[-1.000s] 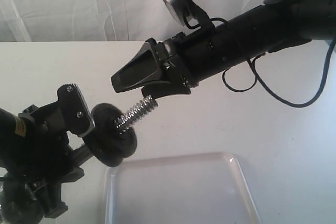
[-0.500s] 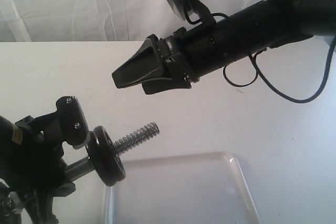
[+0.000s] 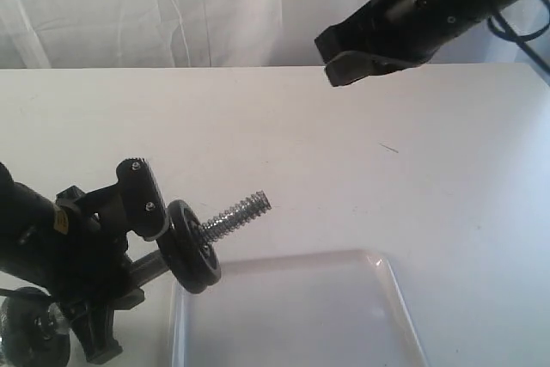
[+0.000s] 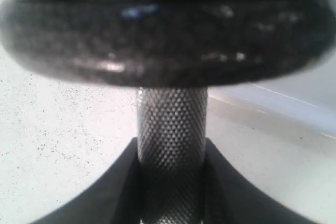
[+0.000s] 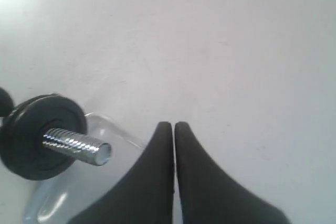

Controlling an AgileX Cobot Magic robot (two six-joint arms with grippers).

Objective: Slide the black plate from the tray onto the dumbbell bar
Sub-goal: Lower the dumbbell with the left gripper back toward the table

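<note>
The black plate (image 3: pixel 191 247) sits threaded on the dumbbell bar (image 3: pixel 236 216), whose coarse chrome end sticks out up and to the right, above the table. My left gripper (image 3: pixel 142 238) is shut on the bar's knurled middle (image 4: pixel 172 145), just behind the plate (image 4: pixel 168 40). The right wrist view shows the plate (image 5: pixel 39 135) on the threaded end (image 5: pixel 79 145) from the front. My right gripper (image 3: pixel 331 56) hangs high at the upper right, far from the bar, with its fingers (image 5: pixel 160 140) pressed together and nothing between them. The translucent tray (image 3: pixel 292 311) lies on the table below the bar, with nothing in it.
A white table (image 3: pixel 344 152) fills the scene, with a pale curtain (image 3: pixel 129 6) behind it. A dark round object (image 3: pixel 34 337) shows at the lower left corner beneath my left arm.
My right gripper has pulled away up and to the right, from just above the bar's threaded end to high at the upper right. The left gripper with bar and plate shifted slightly right.
</note>
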